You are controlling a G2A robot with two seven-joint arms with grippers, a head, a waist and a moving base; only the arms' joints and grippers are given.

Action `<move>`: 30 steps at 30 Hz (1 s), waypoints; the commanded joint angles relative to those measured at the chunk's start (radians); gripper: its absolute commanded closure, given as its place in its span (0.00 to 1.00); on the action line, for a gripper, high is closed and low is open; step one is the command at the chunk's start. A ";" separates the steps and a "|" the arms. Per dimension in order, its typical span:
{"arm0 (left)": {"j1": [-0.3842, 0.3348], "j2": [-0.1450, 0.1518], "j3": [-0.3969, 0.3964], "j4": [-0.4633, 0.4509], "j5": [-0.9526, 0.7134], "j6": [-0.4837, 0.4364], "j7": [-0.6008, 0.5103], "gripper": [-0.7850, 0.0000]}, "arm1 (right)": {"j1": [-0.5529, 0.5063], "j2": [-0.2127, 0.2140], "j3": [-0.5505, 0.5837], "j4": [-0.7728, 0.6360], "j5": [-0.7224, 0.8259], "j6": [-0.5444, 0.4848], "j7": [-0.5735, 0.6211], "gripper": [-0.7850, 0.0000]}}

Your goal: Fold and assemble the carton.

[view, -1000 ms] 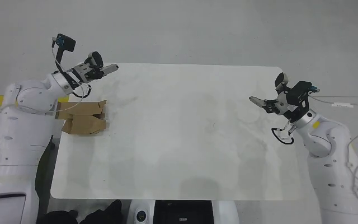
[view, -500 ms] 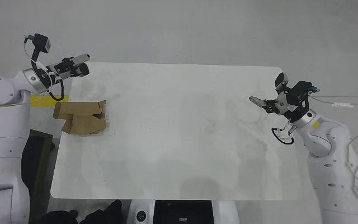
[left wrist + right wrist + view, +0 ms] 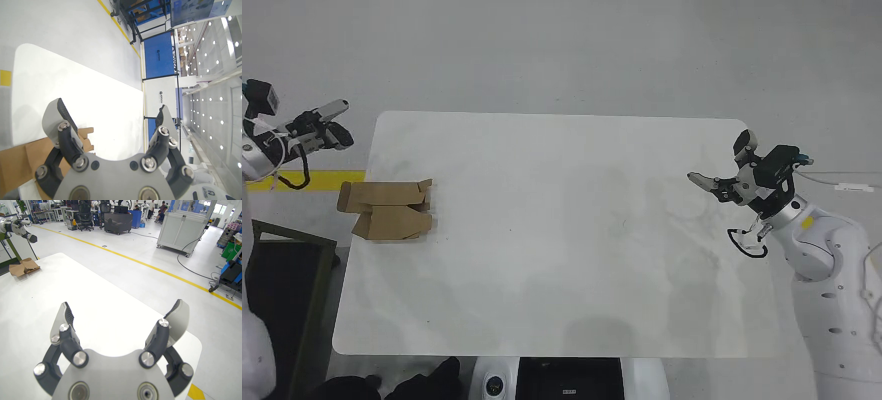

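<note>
I see the carton (image 3: 389, 210) lying partly folded at the desk's (image 3: 562, 300) left edge. My left claw (image 3: 111, 104) hangs beyond the far left corner, spread wide, empty. My right claw (image 3: 122, 303) hangs over the right edge, equally spread, empty.

In the left wrist view the carton (image 3: 15, 162), lying at the table's (image 3: 56, 85) edge, is cut off by the picture's border. One finger and the mount of the left gripper (image 3: 111, 106) cover much of it. From above, the left arm, just off the table's left rear corner, runs out of the picture behind the wrist. In the right wrist view the carton at the table's far end is small, but its flaps can be seen lying splayed open.
</note>
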 commanded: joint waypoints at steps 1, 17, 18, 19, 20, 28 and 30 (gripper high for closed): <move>-0.014 0.009 -0.002 0.038 0.028 -0.005 -0.009 0.00 | 0.000 0.000 0.000 0.000 0.000 0.000 0.000 0.00; -0.085 0.057 0.060 0.247 0.305 -0.021 0.060 0.00 | 0.000 0.000 0.000 0.000 0.000 0.000 0.000 0.00; -0.088 0.057 0.066 0.254 0.317 -0.021 0.066 0.00 | 0.000 0.000 0.000 0.000 0.000 0.000 0.000 0.00; -0.089 0.056 0.074 0.259 0.328 -0.022 0.064 0.00 | 0.000 0.000 0.000 0.000 0.000 0.000 0.000 0.00; -0.089 0.056 0.087 0.260 0.353 -0.026 0.064 0.00 | 0.000 0.000 0.000 0.000 0.000 0.000 0.000 0.00; -0.100 0.047 0.157 0.277 0.453 -0.051 0.037 0.00 | 0.000 0.000 0.000 0.000 0.000 0.000 0.000 0.00; -0.103 0.043 0.168 0.283 0.458 -0.052 0.040 0.00 | 0.000 0.000 0.000 0.000 0.000 0.000 0.000 0.00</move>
